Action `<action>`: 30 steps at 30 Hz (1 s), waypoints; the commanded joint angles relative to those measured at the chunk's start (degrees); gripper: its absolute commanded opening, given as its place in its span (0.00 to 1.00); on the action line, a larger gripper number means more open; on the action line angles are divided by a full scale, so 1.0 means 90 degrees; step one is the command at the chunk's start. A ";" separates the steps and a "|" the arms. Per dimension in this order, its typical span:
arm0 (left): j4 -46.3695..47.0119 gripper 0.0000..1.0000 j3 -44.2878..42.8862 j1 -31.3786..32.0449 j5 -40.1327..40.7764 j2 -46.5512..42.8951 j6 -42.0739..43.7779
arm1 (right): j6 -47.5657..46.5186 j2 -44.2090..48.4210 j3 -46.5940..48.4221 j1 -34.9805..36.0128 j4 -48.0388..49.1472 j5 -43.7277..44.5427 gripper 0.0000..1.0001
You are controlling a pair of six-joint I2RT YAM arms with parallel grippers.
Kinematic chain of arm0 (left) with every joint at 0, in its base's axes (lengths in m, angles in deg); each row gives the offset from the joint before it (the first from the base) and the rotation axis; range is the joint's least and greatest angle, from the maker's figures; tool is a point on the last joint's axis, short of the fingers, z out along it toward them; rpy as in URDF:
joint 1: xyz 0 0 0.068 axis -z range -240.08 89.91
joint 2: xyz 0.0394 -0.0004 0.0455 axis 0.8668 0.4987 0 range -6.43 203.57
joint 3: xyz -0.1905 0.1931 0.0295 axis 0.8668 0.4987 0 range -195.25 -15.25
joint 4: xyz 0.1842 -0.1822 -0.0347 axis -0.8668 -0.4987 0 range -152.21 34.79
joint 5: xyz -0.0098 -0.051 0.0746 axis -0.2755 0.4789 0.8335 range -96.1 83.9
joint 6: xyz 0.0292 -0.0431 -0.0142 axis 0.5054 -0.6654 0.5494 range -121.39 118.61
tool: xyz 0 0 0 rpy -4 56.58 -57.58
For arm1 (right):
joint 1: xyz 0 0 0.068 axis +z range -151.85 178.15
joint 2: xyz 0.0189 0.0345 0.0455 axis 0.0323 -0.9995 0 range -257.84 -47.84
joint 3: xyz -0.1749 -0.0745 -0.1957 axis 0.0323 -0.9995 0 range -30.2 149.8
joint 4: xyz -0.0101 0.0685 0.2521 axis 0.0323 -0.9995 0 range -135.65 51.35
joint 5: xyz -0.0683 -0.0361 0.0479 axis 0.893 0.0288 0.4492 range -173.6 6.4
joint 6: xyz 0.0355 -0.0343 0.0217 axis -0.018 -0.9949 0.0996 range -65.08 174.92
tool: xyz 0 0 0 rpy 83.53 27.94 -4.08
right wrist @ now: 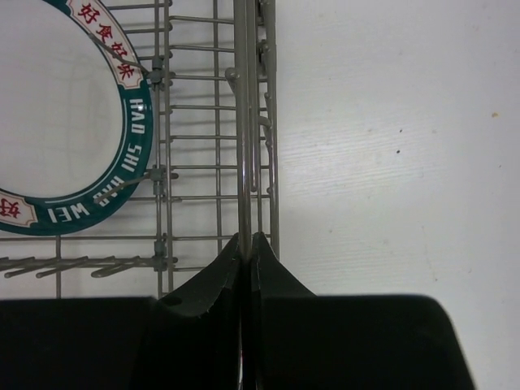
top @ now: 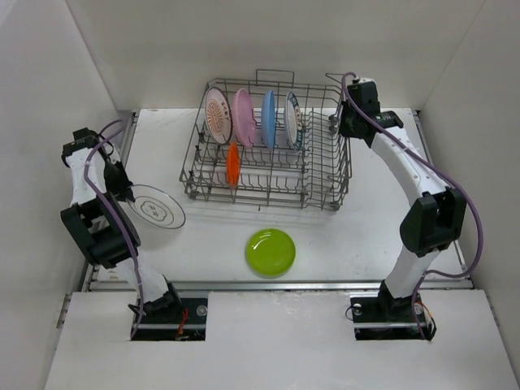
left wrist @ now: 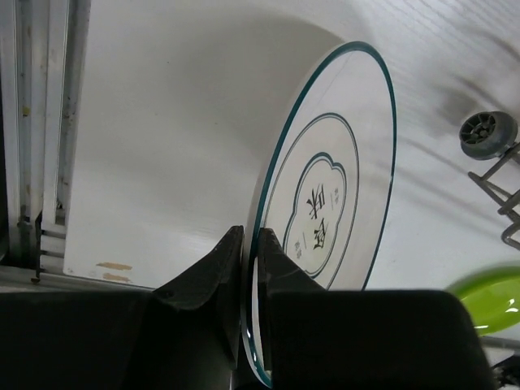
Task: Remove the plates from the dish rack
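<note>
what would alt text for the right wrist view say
The right pincer is shut on a rim wire of the grey dish rack. A white plate with a teal lettered rim sits inside at left, white table at right.

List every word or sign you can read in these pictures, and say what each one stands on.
"HAO SHI HAO WEI": white letters on the teal rim of the lettered plate in the dish rack; best reading.
"好食好味": red characters on a white panel of that rim; best reading.
Dark characters at the centre of the ringed plate in the left fingers: too slanted to read.
</note>
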 commanded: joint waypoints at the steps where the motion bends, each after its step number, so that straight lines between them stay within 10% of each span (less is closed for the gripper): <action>1: -0.0176 0.00 -0.0091 0.0049 0.0487 0.0360 0.0599 | -0.0978 -0.0331 0.0376 -0.0288 0.0487 -0.0004 0.00; 7: -0.0343 0.00 -0.0170 0.0049 0.1201 0.1211 0.1233 | -0.1898 -0.0936 0.1020 -0.0288 0.0809 0.0434 0.00; 12: -0.0040 0.00 0.0055 0.0049 0.1573 0.1359 0.1508 | -0.1958 -0.0959 0.1597 -0.0288 0.0508 0.0671 0.68; 16: -0.0108 0.09 -0.0110 0.0302 0.1865 0.1622 0.1586 | -0.1831 -0.0129 0.1296 0.0092 0.0653 0.0931 0.92; 23: -0.0362 0.34 -0.0383 0.0586 0.2129 0.1954 0.1548 | -0.1617 0.1220 -0.0022 0.1935 0.1103 0.0439 1.00; 30: -0.0421 0.37 -0.0443 0.0586 0.2198 0.2023 0.1479 | -0.1030 0.0880 -0.0278 0.2670 0.1416 -0.1603 0.99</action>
